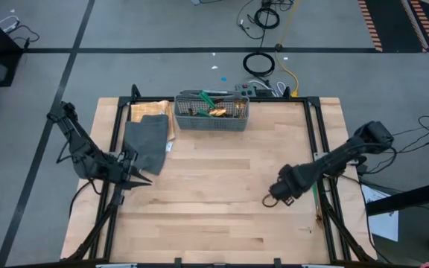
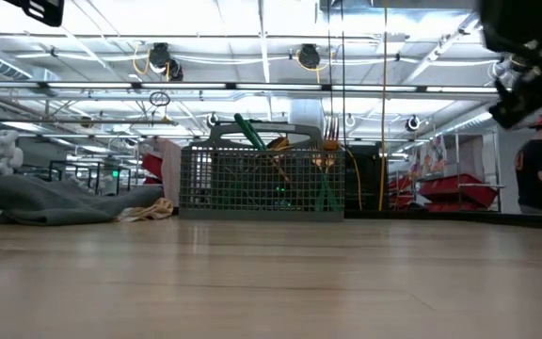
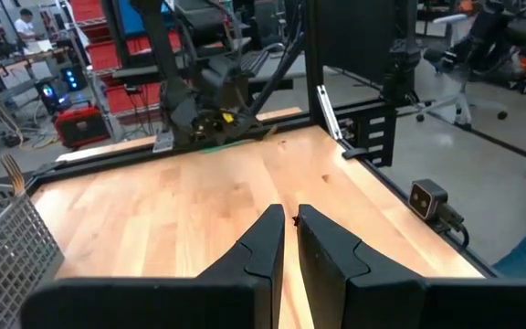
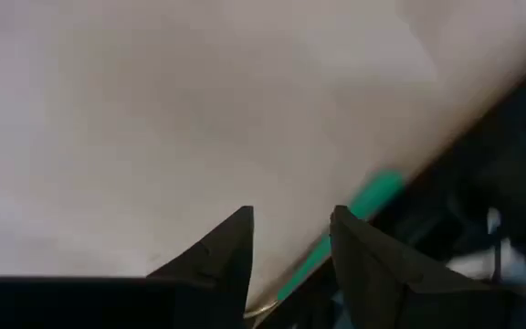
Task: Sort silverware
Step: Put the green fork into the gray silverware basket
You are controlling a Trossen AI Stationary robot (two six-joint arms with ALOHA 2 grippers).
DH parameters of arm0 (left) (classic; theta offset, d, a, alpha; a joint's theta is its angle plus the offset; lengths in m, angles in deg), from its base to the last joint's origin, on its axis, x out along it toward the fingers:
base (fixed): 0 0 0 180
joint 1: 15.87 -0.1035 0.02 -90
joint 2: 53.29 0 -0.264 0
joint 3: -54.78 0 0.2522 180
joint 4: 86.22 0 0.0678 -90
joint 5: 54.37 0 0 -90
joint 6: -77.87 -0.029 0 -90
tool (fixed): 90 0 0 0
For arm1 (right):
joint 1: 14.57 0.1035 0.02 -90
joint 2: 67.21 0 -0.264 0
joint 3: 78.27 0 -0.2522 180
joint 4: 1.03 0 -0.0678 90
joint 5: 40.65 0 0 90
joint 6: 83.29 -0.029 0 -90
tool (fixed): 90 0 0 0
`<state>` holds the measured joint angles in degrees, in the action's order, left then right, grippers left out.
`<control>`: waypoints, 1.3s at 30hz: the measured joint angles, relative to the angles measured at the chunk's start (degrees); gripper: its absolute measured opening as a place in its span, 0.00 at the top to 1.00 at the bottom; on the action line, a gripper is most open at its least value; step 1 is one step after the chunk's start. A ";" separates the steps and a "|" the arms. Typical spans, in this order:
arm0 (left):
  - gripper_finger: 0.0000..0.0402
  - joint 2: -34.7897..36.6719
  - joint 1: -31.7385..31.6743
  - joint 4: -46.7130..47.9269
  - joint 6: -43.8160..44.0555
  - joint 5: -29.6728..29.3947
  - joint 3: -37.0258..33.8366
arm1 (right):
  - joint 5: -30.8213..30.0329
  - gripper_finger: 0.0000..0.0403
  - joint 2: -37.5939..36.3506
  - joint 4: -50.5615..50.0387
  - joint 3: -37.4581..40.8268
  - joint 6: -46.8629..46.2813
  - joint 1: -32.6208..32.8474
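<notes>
Hanging low over the right side of the wooden table [image 1: 222, 201], the right gripper [image 1: 272, 198] has its two dark fingers [image 4: 217, 251] spread apart with bare tabletop showing between them and nothing held. Just past its fingertips, at the table's right edge, lies a green-handled utensil [image 4: 359, 212] with a hint of a gold end near the fingers; in the wrist view it runs slantwise along the edge, close to the tips but not between them. From above, that same piece is only a thin line beside the black frame rail, too small for me to say whether it is a spoon, fork or knife.

Across the table from this gripper, well apart from it at the far edge, stands the grey mesh basket [image 1: 211, 113], and most of the silverware [image 1: 213, 110] is bunched inside it, green handles and gold heads poking up at angles. A grey folded cloth [image 1: 147, 141] lies beside the basket, towards the left arm.

The left gripper [image 1: 141, 179] sits near the left edge, just next to that cloth, its fingers [image 3: 261, 245] drawn almost together with only a narrow slit between them and nothing in it.
</notes>
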<state>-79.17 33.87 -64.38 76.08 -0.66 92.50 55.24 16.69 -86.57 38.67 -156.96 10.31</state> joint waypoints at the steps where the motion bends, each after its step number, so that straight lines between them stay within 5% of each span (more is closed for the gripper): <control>1: 0.89 -0.22 0.00 0.08 0.00 0.00 0.00 | 0.01 0.67 0.09 0.01 1.33 -4.48 1.25; 5: 0.89 -0.99 0.00 0.26 0.00 0.00 0.00 | 3.32 0.67 0.26 -0.29 4.98 -19.39 6.60; 15: 0.89 -1.59 -0.01 0.39 -0.02 0.00 0.00 | 5.92 0.67 0.24 3.56 5.70 -33.28 14.51; 24: 0.89 -1.60 0.00 0.37 -0.03 -0.22 0.00 | 10.95 0.65 0.33 4.39 7.14 -36.44 17.08; 35: 0.89 -1.60 -0.01 0.37 -0.02 -0.23 0.00 | 12.39 0.65 -0.07 18.91 15.67 -42.34 19.07; 39: 0.89 -1.60 0.00 0.36 -0.02 -0.25 0.00 | 13.83 0.73 0.02 19.68 15.84 -42.72 18.88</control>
<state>-80.77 33.87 -64.03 76.06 -0.91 92.50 69.07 16.70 -66.89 54.51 -199.68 29.18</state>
